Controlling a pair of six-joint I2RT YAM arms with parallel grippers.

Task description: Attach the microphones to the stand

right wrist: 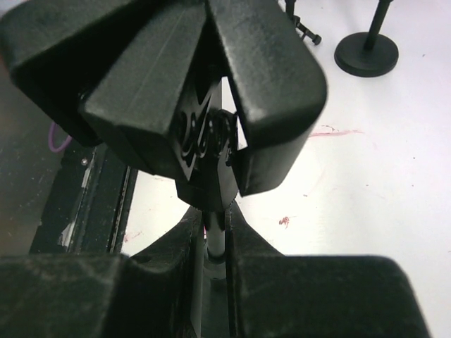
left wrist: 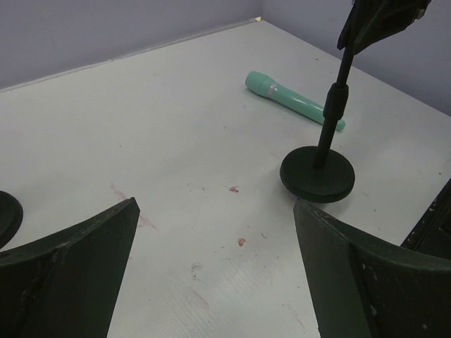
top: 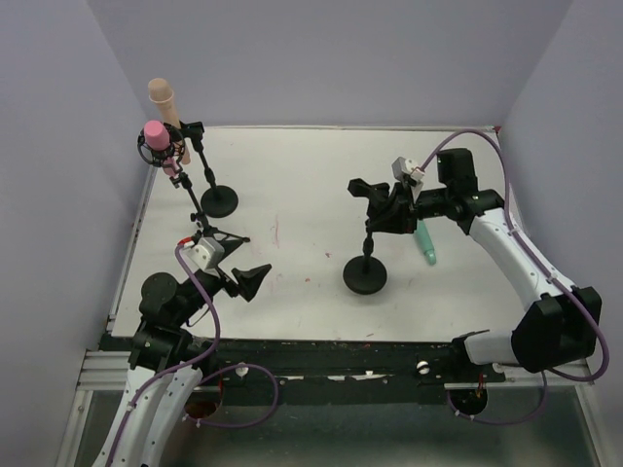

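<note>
l end effector [left wrist: 215, 211] wide open, r end effector [right wrist: 215, 243] clamped shut.

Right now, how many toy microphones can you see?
3. The peach microphone and pink microphone are raised at the far left; the teal microphone lies flat on the table. The arms could hide more.

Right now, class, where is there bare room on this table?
Bare: the far middle of the table, between the left stands and the right gripper; also the near strip between the left gripper and the middle stand. Crowded: the far left corner with the pink microphone and peach microphone, and around the green microphone.
</note>
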